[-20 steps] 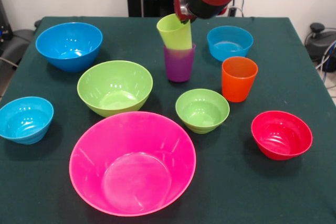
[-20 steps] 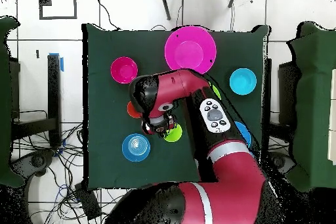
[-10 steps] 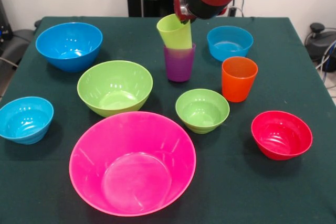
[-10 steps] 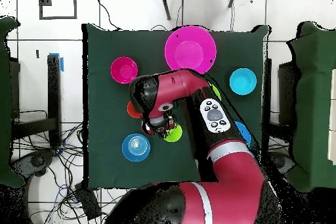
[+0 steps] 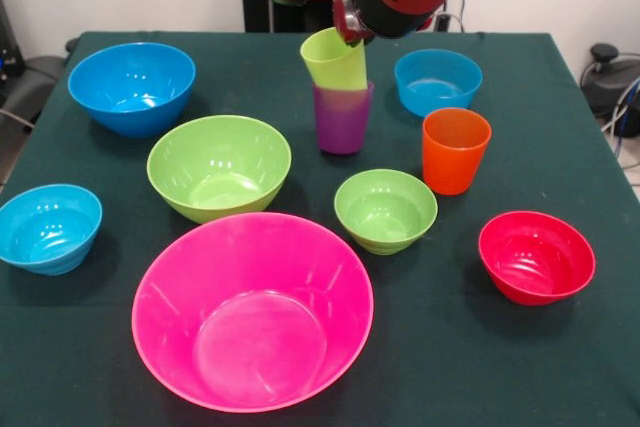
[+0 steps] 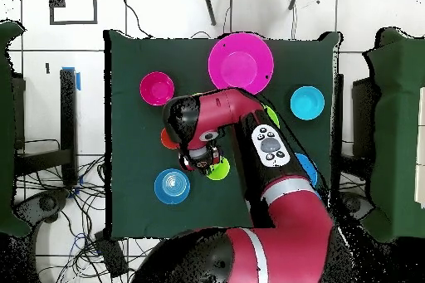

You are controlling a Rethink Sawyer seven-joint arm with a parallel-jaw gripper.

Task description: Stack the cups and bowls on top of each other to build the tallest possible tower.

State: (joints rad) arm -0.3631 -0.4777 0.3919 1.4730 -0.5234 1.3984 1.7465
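Note:
The lime green cup (image 5: 335, 62) leans tilted inside the purple cup (image 5: 342, 119) near the table's middle back. My gripper (image 5: 350, 29) comes down from above and is shut on the lime cup's rim. From overhead the gripper (image 6: 199, 159) sits under the arm's wrist, beside the lime green cup (image 6: 219, 168). The orange cup (image 5: 455, 150) stands alone to the right. The bowls lie apart: huge pink (image 5: 252, 309), large green (image 5: 219, 167), large blue (image 5: 132, 87), small green (image 5: 385, 210), two small light-blue (image 5: 48, 228) (image 5: 437, 81), small red (image 5: 536, 257). No bowl is nested in another.
A dark green cloth covers the table (image 5: 560, 367). Cables and equipment lie on the floor beyond its side edges. The red arm (image 6: 249, 130) hides part of the table's middle in the overhead view.
The purple and lime cups have barely moved. Arm and bowls are otherwise unchanged.

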